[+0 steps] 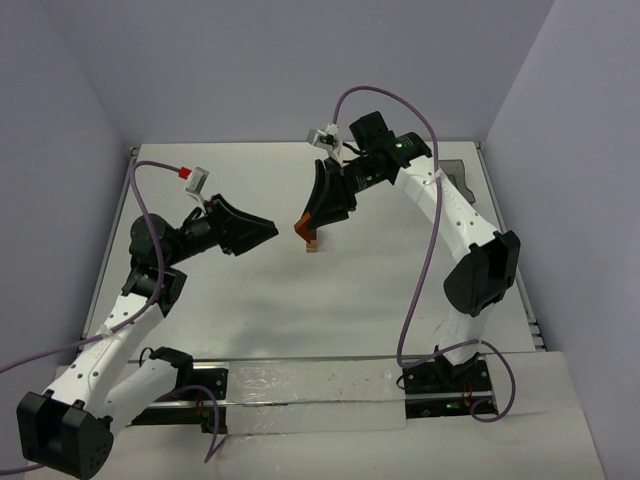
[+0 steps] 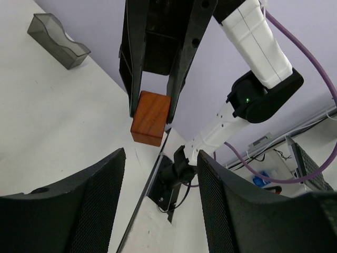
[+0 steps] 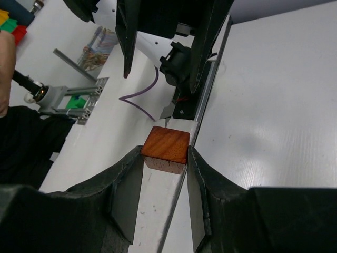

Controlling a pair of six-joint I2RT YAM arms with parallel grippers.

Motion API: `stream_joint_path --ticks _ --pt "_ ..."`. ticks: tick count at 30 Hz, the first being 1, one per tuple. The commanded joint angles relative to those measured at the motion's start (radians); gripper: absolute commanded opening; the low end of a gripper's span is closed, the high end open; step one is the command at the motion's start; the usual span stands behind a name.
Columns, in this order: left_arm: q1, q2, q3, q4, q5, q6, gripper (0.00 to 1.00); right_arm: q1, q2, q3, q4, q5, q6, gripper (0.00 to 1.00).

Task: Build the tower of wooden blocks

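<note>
A reddish-brown wooden cube (image 3: 166,148) is pinched between the fingers of my right gripper (image 3: 166,154), which is shut on it and holds it above the white table. From above, the same cube (image 1: 303,227) hangs at the tip of the right gripper (image 1: 309,232) near the table's middle. A small tan bit (image 1: 312,246) shows just under it; I cannot tell whether that is a separate block. My left gripper (image 2: 160,158) is open with nothing between its pads and points at the cube (image 2: 151,117) from a short way off. The left gripper (image 1: 268,230) sits left of the cube. No stacked wood block tower shows.
A grey translucent bin (image 2: 57,33) stands at the far side of the table, behind the right arm (image 1: 455,172). The right arm's base (image 1: 445,385) and the metal rail (image 1: 300,385) run along the near edge. Walls close in the table on three sides.
</note>
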Motion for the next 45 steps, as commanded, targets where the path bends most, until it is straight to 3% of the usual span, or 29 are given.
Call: stream_joint_path --ticks 1,9,21,37,45 --pt "-0.035 0.035 0.059 0.038 -0.066 0.014 0.64 -0.004 0.003 0.017 -0.013 -0.155 0.071 0.00" --pt "-0.079 0.095 0.072 0.018 -0.103 0.000 0.62 -0.006 0.016 0.007 0.030 -0.155 0.155 0.00" --pt "-0.140 0.128 0.059 0.167 -0.076 -0.095 0.65 -0.010 0.052 0.077 0.030 -0.154 0.186 0.00" --pt "-0.158 0.140 0.042 0.072 -0.130 -0.040 0.60 -0.010 0.039 0.103 0.027 -0.154 0.179 0.00" --pt "-0.157 0.141 0.028 0.055 -0.145 -0.052 0.62 -0.010 0.037 0.119 0.025 -0.154 0.181 0.00"
